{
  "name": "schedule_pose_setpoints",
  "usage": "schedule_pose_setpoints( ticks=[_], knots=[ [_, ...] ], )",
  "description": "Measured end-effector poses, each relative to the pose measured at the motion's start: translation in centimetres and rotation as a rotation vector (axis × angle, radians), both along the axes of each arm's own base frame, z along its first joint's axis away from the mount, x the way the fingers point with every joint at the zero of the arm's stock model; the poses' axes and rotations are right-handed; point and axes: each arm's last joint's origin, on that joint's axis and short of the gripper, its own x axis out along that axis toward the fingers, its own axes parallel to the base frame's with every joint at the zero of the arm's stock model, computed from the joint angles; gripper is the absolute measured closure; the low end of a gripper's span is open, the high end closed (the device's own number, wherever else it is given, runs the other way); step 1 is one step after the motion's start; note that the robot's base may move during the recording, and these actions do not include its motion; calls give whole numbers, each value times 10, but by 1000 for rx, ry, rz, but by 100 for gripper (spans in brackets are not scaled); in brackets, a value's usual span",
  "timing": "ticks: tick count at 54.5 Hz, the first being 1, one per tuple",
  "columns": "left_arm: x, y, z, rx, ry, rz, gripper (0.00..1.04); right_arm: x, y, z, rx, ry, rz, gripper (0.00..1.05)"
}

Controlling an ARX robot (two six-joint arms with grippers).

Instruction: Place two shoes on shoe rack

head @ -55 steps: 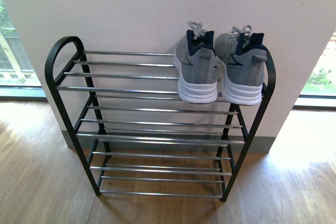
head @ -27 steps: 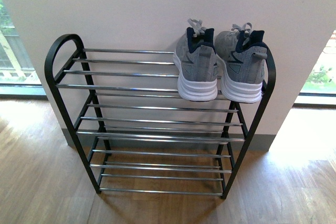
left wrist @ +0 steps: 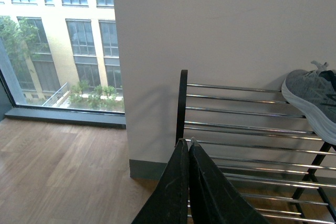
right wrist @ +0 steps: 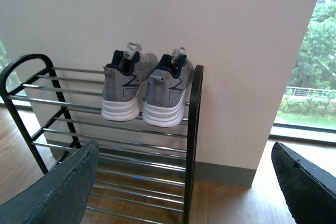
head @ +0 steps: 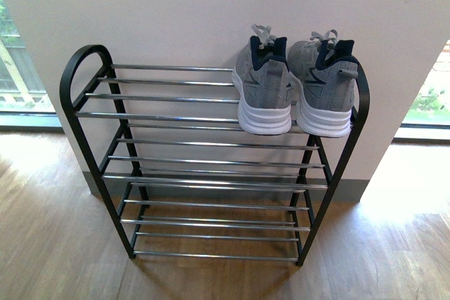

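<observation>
We found the inner shoe (head: 264, 89) and the outer shoe (head: 325, 93) side by side on the top tier of the shoe rack (head: 83, 128). In the front view they sat at its 3 o'clock end, heels toward us and hanging over the front rod, toes toward the wall (head: 176, 12). The outer shoe sat just beside the frame's rounded corner. The rack stood on the wooden floor (head: 49, 244) close against the wall, with a window (head: 17, 68) at 9 o'clock and another at 3 o'clock.

The left pincer (left wrist: 188, 145) had its fingers pressed together and gripped nothing; the rack's 9 o'clock end post showed just beyond its tips. The right pincer (right wrist: 185, 148) was spread wide and held nothing. It faced the heels, well apart from them.
</observation>
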Motion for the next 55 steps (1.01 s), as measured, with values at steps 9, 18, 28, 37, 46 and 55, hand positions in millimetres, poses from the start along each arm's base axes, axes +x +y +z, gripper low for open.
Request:
schedule_pose_setpoints(
  ticks=[9,18,28,37,46,55],
  knots=[
    [-10,0,-4,0,21,0,103,0,0,0,0,0,0,9],
    [-11,0,-4,0,18,1,103,0,0,0,0,0,0,9],
    [-11,0,-4,0,17,2,100,0,0,0,0,0,0,9],
    [-11,0,-4,0,17,1,65,0,0,0,0,0,0,9],
    [-11,0,-4,0,17,-1,24,0,0,0,0,0,0,9],
    [-11,0,-4,3,17,2,10,0,0,0,2,1,0,9]
  ],
)
